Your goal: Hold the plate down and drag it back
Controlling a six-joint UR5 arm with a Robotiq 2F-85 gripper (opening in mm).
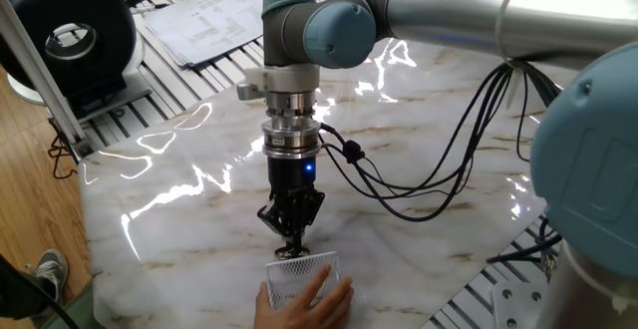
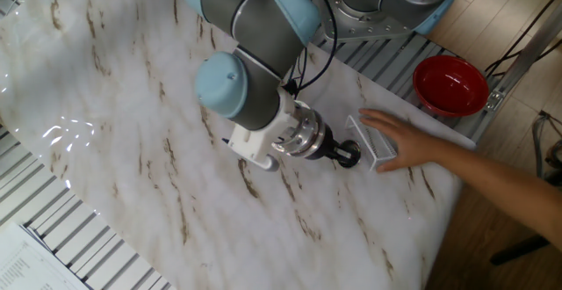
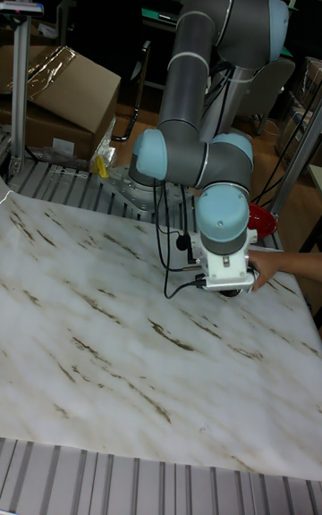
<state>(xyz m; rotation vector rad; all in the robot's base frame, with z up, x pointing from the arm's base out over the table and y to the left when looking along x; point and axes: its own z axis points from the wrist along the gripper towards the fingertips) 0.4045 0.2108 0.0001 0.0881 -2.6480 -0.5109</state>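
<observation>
A white marble-patterned table top (image 1: 179, 199) carries the grey and pale-blue UR5 arm (image 1: 309, 20), which points down at a slant near the table's edge. Beside it a person's bare hand (image 2: 399, 141) lies flat on a white wire-mesh box (image 1: 302, 274). The black two-finger gripper (image 1: 290, 250) has its jaws drawn together, tips pressing on the small round silvery metal plate (image 1: 289, 253), which lies on the marble just beside the box
</observation>
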